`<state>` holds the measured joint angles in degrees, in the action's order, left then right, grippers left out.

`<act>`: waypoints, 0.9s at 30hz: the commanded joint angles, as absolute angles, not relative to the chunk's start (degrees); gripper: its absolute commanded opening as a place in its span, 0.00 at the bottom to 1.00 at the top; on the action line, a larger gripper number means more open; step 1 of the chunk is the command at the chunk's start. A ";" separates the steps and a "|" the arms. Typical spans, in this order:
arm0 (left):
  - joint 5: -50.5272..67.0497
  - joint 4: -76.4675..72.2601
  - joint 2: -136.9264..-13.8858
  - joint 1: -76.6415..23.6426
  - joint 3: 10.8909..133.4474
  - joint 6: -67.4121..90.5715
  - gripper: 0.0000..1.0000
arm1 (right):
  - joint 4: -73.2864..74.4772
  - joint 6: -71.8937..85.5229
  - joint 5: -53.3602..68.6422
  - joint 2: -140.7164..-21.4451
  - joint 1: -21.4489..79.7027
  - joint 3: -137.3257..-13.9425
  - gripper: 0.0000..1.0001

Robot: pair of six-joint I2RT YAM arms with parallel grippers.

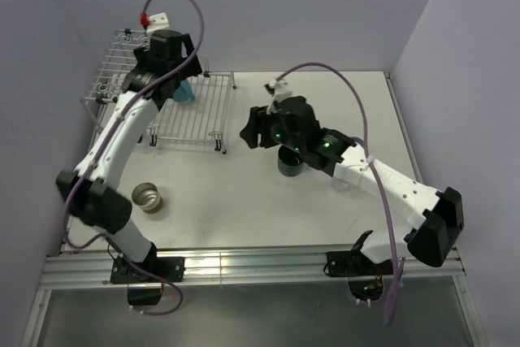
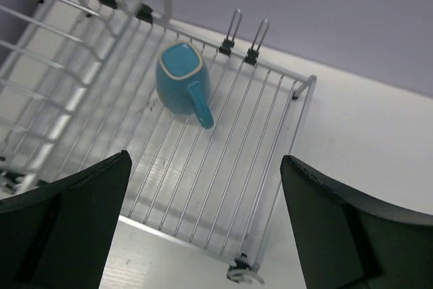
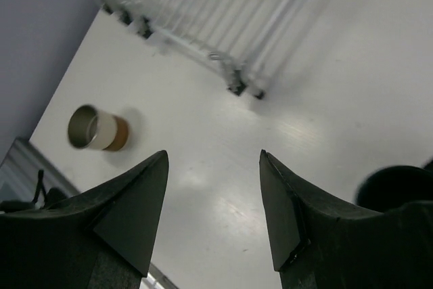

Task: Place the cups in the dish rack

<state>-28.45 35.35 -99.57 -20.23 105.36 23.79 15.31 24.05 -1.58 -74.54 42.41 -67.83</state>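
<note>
The white wire dish rack stands at the far left. A light-blue mug rests on its flat slatted part, and shows in the left wrist view with its handle pointing toward my fingers. My left gripper hovers above the rack, open and empty. My right gripper is open and empty above bare table right of the rack. A dark teal mug stands under the right wrist. A tan-brown cup stands upright at the near left. The lavender tumbler is out of view.
The taller basket part of the rack is at the far left corner. A faint clear object sits half hidden under the right forearm. Purple walls close the back and sides. A metal rail runs along the near edge.
</note>
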 commanded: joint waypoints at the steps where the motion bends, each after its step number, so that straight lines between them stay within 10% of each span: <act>1: -31.03 34.63 -86.16 -19.69 101.00 27.07 0.99 | 14.42 22.23 -4.13 -79.09 49.03 -73.29 0.64; 27: -25.66 36.56 -51.33 -19.69 78.49 31.03 0.99 | 13.19 24.52 -6.68 -126.38 70.58 -112.14 0.62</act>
